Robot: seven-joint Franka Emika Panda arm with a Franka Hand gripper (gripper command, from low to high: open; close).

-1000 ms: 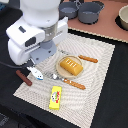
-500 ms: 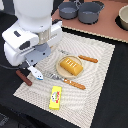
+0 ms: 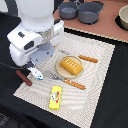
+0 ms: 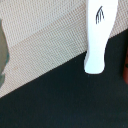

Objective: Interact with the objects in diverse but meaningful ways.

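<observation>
While arm hangs low over placemat [image 3: 95,75] at exterior view's left, gripper is hidden behind wrist housing; jaw state cannot be told. White-and-blue piece [image 3: 37,75] is seen lying at mat edge, directly under wrist; in wrist view its white handle [image 4: 98,35] spans mat-to-dark-table boundary. Judged: piece is targeted. Brown sausage-like stick [image 3: 23,77] lies just beside, partly on mat. Bread block [image 3: 70,65] is centred on plate; yellow packet [image 3: 55,97] near mat's front; grey-blue pots [image 3: 90,12] side by side.
</observation>
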